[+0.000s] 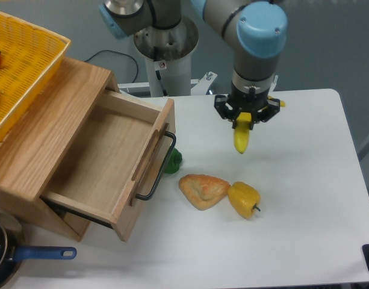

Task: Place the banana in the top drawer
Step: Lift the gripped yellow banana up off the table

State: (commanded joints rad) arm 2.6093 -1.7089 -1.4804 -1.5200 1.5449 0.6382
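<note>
A blue-handled pan (9, 256) sits nearest, beside the pulled-out light-oak top drawer (109, 162) with its black bar handle. Further back, the gripper (245, 118) pinches the smooth, curved banana (241, 139) — held clear above the white table (304, 198), beyond a squat yellow bell pepper (244, 199).

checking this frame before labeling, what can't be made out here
- Banana: upper part hidden by the gripper.
- Green item: mostly behind the top drawer front, identity unclear.
- Pan: cut off by the bottom-left edge.
- Yellow basket: cut off at left, contents barely visible.
</note>
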